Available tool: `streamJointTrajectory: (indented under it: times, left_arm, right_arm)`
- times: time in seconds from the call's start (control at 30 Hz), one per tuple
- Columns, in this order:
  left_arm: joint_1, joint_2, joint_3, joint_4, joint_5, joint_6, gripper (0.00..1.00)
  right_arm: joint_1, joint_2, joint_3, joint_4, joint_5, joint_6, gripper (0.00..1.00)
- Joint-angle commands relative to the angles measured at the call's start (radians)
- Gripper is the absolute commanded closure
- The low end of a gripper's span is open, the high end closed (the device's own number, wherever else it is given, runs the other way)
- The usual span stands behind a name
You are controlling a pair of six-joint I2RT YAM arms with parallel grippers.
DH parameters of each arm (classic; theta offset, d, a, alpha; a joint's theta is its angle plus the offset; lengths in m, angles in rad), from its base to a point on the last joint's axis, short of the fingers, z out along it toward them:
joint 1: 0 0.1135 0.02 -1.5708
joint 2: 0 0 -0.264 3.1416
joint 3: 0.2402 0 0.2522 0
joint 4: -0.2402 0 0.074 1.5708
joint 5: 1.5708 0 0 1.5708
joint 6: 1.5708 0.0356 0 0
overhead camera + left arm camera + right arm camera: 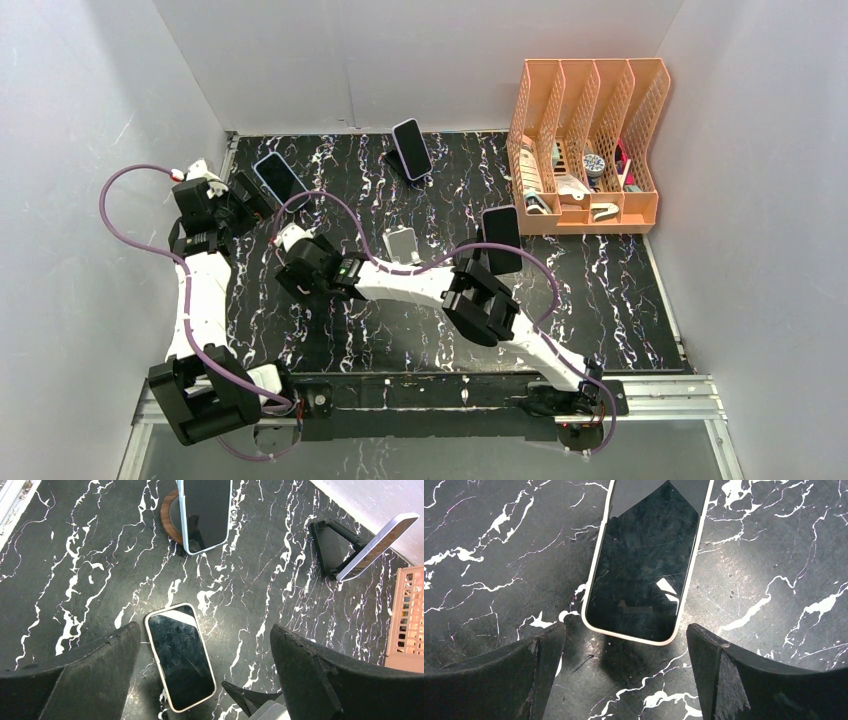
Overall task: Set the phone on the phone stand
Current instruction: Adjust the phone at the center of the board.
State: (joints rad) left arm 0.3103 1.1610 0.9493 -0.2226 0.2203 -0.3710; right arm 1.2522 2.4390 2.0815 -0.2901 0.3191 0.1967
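Observation:
A phone in a white case point(180, 655) lies flat, screen up, on the black marble table point(75, 555). It also shows in the right wrist view point(644, 565). In the top view only a white corner point(287, 236) shows beside the right wrist. My left gripper point(206, 632) is open above the phone, which sits nearer its left finger point(95, 670). My right gripper point(625, 626) is open, with the phone's near end just ahead of its fingers. An empty grey phone stand point(403, 243) stands at mid-table. In the top view the left gripper point(255, 200) and right gripper point(290, 248) are close together.
Another phone point(205, 512) leans on a round wooden stand point(170, 515). A second point(375, 547) leans on a black stand, and a third dark phone point(502, 238) stands upright at the right. An orange file organizer point(585, 140) stands at the back right. A black pointed part point(250, 697) pokes in beside the flat phone.

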Motion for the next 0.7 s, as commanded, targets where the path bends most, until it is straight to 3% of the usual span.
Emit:
streamJointTrajectory:
  times: [0.0,0.3,0.67]
  left_arm:
    - [0.004,-0.029,-0.019,0.011,-0.021,0.011,0.02]
    - [0.004,-0.003,-0.043,0.015,-0.009,0.033,0.01]
    - [0.003,-0.007,-0.054,0.017,-0.017,0.041,0.02]
  right_arm:
    - [-0.008,-0.014,0.001,0.069,0.018,0.059,0.01]
    - [-0.025,0.023,-0.027,0.135,-0.158,0.080,0.01]
    - [-0.034,-0.020,-0.132,0.242,-0.028,0.068,0.01]
